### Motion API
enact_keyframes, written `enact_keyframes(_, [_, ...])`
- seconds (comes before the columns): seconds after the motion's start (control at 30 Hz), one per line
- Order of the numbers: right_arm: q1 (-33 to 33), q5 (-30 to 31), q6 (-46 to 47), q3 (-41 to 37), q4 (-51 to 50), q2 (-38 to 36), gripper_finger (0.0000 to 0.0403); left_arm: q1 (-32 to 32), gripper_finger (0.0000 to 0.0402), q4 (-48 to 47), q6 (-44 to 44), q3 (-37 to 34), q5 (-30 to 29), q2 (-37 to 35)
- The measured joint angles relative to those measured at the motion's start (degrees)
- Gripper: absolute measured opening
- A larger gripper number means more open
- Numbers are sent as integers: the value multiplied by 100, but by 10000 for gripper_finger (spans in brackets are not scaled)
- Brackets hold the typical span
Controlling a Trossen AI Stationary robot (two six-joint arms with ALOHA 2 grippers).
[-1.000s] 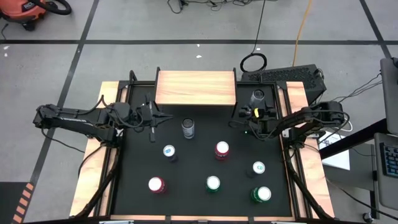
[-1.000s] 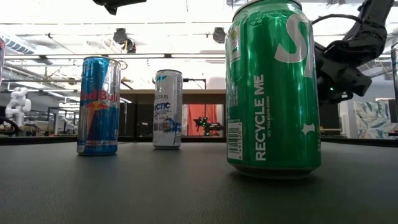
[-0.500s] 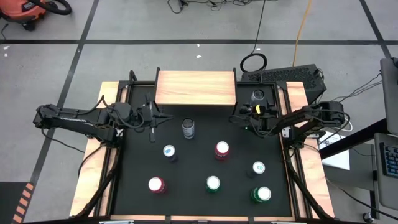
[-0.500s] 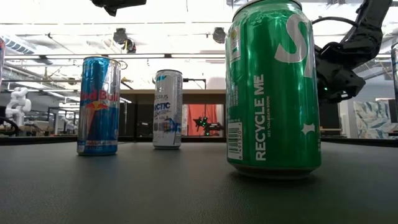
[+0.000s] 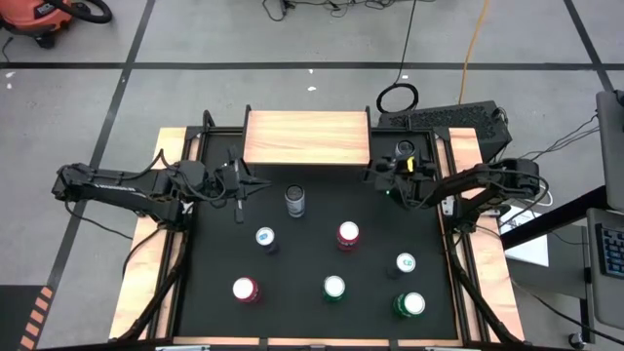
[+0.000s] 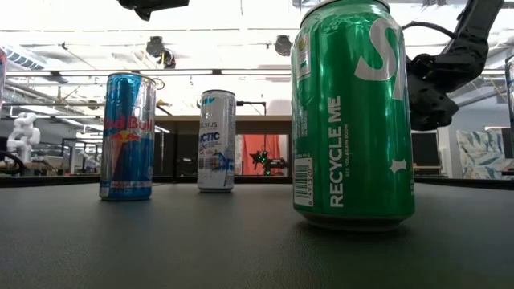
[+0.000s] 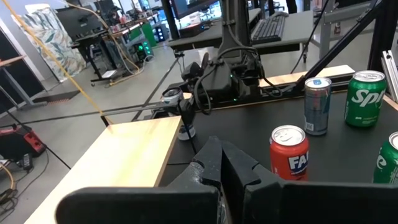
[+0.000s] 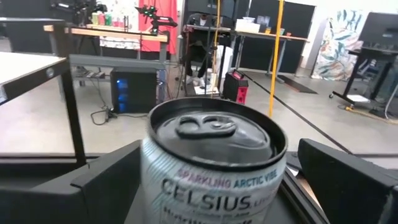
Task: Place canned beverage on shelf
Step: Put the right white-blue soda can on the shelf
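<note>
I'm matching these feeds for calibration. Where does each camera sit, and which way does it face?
High view: overhead, looking straight down; both arms, the shelf, cans.
Low view: table height, looking level past the green can; the right arm shows at upper right.
Left wrist view: looks past the shut left gripper across the shelf toward the right arm.
Right wrist view: between the right gripper fingers, a Celsius can close up.
Shared: the green can shows in the high, low and left wrist views.

Left gripper [image 5: 241,185] shut, waiting; right gripper [image 5: 402,168] jaws wide.
</note>
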Motion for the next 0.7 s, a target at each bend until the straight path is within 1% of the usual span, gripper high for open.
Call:
enact_keyframes(0.23, [-180, -44, 299, 0, -20, 0, 400, 0, 0, -17, -2, 0, 0, 0])
enact_keyframes(0.33, [-242, -214, 438, 0, -46, 2, 396, 0, 0, -17, -4, 0, -2, 0])
enact_keyframes(0.43, [-276, -293, 617, 0, -96, 3, 387, 0, 0, -17, -5, 0, 0, 0])
enact_keyframes(0.7, [-277, -290, 640, 0, -81, 4, 353, 0, 0, -66, -9, 0, -1, 0])
